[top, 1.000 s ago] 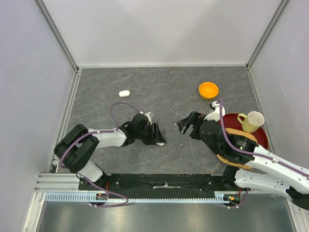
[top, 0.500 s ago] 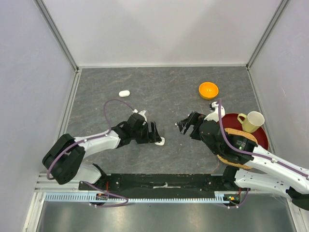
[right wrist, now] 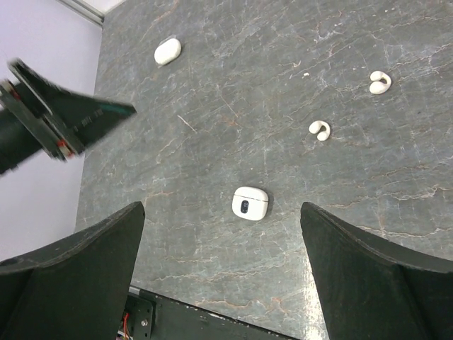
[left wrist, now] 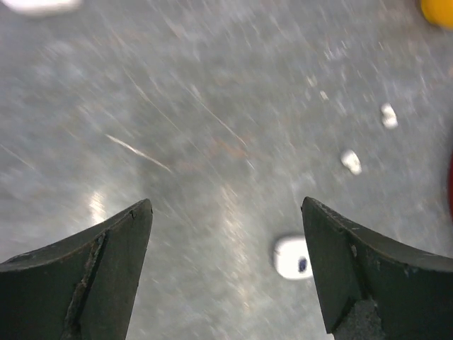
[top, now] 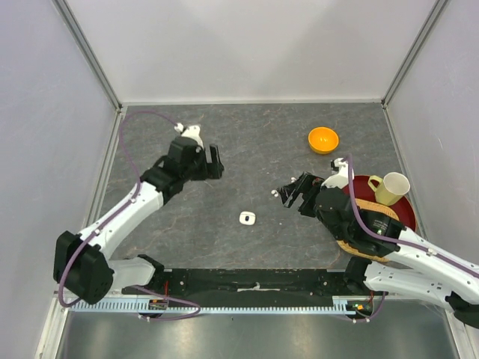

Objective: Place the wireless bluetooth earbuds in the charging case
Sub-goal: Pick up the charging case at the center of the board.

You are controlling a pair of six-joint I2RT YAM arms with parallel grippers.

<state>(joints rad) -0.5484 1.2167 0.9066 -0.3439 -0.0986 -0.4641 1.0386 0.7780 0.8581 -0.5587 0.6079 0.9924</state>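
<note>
Case [top: 248, 218] well apart from walls [top: 247, 52]

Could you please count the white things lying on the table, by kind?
Tiny glossy white earbuds: 2
Small white plastic cases: 2
Total: 4

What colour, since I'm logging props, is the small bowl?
Orange bowl, clearest in top external view.
</note>
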